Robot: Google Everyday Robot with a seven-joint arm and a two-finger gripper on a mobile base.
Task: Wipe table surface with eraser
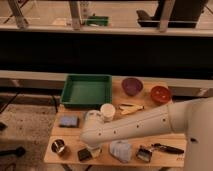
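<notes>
The eraser (83, 154) is a small dark block lying near the front edge of the wooden table (115, 103), left of centre. My white arm (145, 124) reaches in from the right across the front half of the table. Its wrist bends down, and my gripper (93, 149) hangs just right of and above the eraser, touching or nearly touching it. The arm hides part of the gripper.
A green tray (86, 90) stands at the back left, with a purple bowl (132, 85) and a red bowl (160, 93) at the back right. A white cup (107, 111), blue sponge (68, 121), metal cup (59, 147), crumpled pale cloth (121, 150) and black tool (166, 148) lie around the arm.
</notes>
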